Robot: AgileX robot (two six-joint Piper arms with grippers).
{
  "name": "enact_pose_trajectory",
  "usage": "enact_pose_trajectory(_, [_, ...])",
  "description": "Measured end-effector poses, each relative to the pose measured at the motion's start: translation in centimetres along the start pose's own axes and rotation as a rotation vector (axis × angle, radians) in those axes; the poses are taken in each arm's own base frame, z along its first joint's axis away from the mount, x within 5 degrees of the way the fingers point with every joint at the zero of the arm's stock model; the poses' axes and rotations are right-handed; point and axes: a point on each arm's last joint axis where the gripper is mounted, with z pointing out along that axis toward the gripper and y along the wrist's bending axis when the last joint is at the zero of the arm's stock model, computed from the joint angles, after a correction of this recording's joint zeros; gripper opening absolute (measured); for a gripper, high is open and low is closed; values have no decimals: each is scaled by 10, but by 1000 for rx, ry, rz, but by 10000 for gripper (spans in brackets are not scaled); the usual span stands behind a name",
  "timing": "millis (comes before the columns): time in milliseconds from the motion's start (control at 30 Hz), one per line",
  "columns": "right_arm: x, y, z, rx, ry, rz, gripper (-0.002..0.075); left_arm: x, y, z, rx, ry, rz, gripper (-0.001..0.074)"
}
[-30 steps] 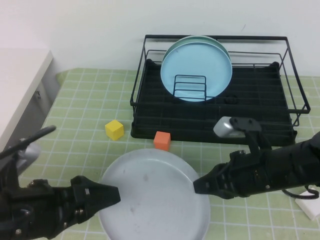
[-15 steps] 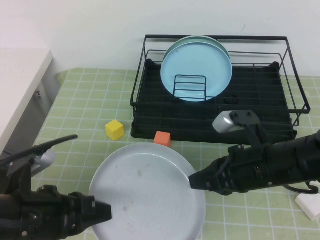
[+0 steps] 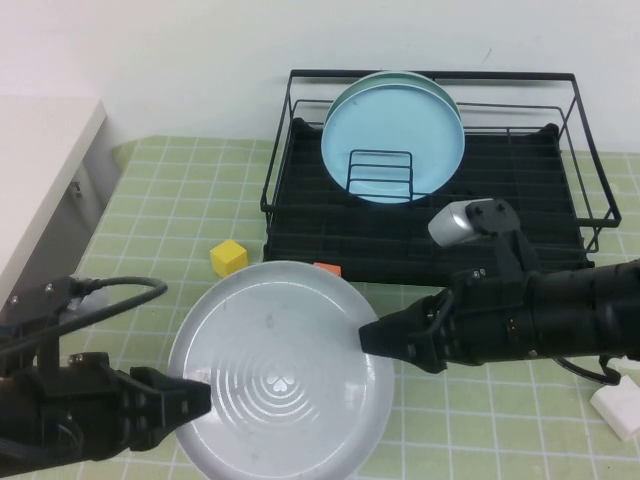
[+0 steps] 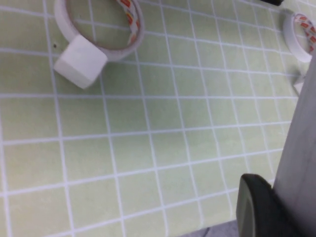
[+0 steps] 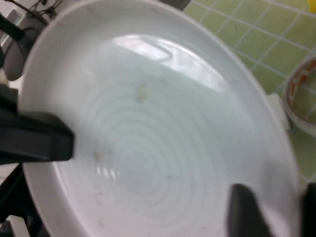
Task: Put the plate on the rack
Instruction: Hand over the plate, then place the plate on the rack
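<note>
The pale grey plate (image 3: 280, 365) is off the mat and tilted, between my two grippers in front of the black wire rack (image 3: 430, 76). My left gripper (image 3: 196, 398) is shut on the plate's left rim; in the left wrist view one finger (image 4: 253, 207) lies against the rim (image 4: 300, 163). My right gripper (image 3: 373, 340) is opening at the right rim; in the right wrist view (image 5: 276, 212) its fingers straddle the plate's edge (image 5: 148, 133). Light-blue plates (image 3: 395, 135) stand upright in the rack behind a small wire holder (image 3: 380, 172).
A yellow cube (image 3: 228, 258) lies left of the rack. An orange cube (image 3: 326, 267) peeks over the plate's far rim. A white block (image 3: 616, 412) lies at the right edge and a white counter (image 3: 40, 170) at the left. Tape rolls (image 4: 98, 24) and a white cube (image 4: 80, 61) lie on the mat.
The plate has risen and tilted, shifting left and toward the rack, so it now hides most of the orange cube. Both grippers moved left with it.
</note>
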Motion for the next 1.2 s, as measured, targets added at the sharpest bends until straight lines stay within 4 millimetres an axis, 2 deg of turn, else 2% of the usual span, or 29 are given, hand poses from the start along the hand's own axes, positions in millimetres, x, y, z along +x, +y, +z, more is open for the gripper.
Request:
enact_pose_trajectory(100, [-2,1,-1,-6,-12,-36,388,-2,2,0,-19,-16,42,71])
enact_pose_trajectory(167, [-6,4,-2,-8,-24,-64,448,-2,3,0,-29,-25,77,71])
enact_pose_trajectory(267, [-18,12,-10,-14,-69,-104,484,-3,3,0,-33,-27,140,71])
enact_pose_trajectory(400, [-42,33,-29,-31,-162,-182,488,-3,3,0,-34,-26,228,71])
enact_pose_trajectory(467, [-52,47,-43,-42,-202,-251,470,-5,1,-1,-32,-32,285,71])
enact_pose_trajectory(567, [-59,73,-73,-46,-241,-385,386,-18,-6,-5,-29,-68,437,71])
enact_pose_trajectory(733, [-45,103,-119,25,-156,-597,104,-50,-23,-19,-53,-180,707,71])
enact_pose_trajectory(800, [-36,108,-133,68,-90,-621,46,-64,-30,-26,-80,-245,779,71])
enact_pose_trajectory(900, [-19,110,-152,160,43,-592,17,-85,-38,-36,-142,-357,872,71])
enact_pose_trajectory(1033, [5,102,-179,361,235,-503,8,-112,-49,-48,-215,-495,991,71])
enact_pose_trajectory(1200, [37,83,-203,638,290,-396,6,-145,-56,-43,-263,-573,1178,71])
